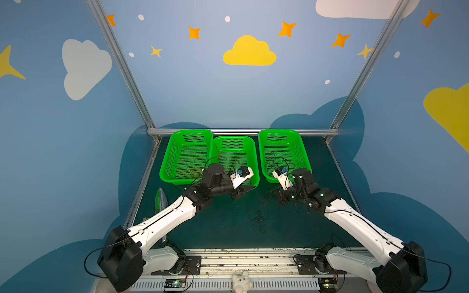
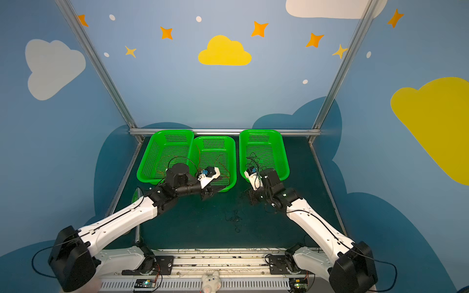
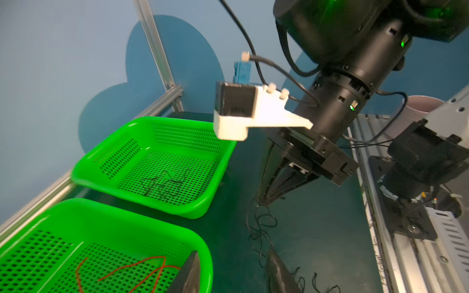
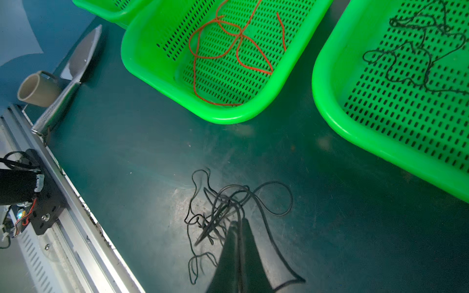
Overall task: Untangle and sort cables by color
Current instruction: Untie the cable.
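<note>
Blue walls (image 1: pixel 228 101) with painted clouds and stars, plus an aluminium frame (image 1: pixel 243 132), box in a dark green table mat (image 1: pixel 203 228), which looks scuffed and dusty close up in the right wrist view. Three bright green perforated plastic baskets sit in a row at the far edge: left basket (image 1: pixel 187 132), middle basket (image 1: pixel 233 138) touching it, and right basket (image 1: pixel 279 132) set a little apart. Left claw (image 3: pixel 233 253) is released, fingers apart with nothing between, at the near rim of the middle basket, one finger over the basket and one over the mat. Right claw (image 4: pixel 238 220) is clenched, tips held above the mat in front of the right basket. A silvery foil packet (image 4: pixel 83 53) and a beige cup (image 4: pixel 35 91) lie at the table's left edge, off-task. Thin orange cables (image 1: pixel 189 172) lie in the left basket, thin red cables (image 4: pixel 228 45) in the middle one and thin black cables (image 4: pixel 418 50) in the right one. The colours look split, so sorting seems mostly done. What remains is one loose black tangle (image 4: pixel 218 203) on the mat and another hanging from the right claw, near the right basket but not touching it. Its strands converge at the right claw's tips, so the claw looks to be pinching it. No red or orange shows outside the baskets. The next move is likely a lift into the right basket. The risk is a loop slipping or the clump snagging the rim.
</note>
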Available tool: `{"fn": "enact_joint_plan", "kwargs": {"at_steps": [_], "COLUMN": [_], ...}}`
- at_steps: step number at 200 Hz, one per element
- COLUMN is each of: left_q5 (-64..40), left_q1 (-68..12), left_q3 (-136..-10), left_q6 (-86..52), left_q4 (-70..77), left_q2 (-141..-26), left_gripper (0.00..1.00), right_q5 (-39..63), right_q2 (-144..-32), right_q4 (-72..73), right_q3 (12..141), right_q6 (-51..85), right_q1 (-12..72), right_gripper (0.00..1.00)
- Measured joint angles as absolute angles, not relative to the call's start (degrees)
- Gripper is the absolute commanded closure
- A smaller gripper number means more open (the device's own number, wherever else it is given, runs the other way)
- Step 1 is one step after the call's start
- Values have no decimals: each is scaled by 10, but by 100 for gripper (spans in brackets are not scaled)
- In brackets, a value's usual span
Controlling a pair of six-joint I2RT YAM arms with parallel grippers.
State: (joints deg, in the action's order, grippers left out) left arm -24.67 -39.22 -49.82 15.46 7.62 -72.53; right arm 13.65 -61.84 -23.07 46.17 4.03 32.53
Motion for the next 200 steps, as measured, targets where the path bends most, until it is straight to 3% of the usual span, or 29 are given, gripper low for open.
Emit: {"fn": "enact_joint_plan", "kwargs": {"at_steps": [76, 129, 167, 200], "left_q5": [-272, -262, -225, -206], "left_q1": [-424, -424, -424, -424], "left_q3": [-471, -447, -447, -447], "left_q6": [124, 81, 53, 36], "left_q4": [133, 181, 216, 237], "left_q2": [-769, -802, -840, -867], "left_gripper": [41, 41, 50, 77], "right_q5": [141, 151, 159, 157], "right_q2": [-506, -507, -507, -504], "right_q4": [-119, -116, -113, -111], "right_q3": [394, 403, 416, 421], "right_q6": [43, 47, 51, 55], "right_q1": [324, 324, 324, 324], "right_gripper": [100, 100, 100, 100]}}
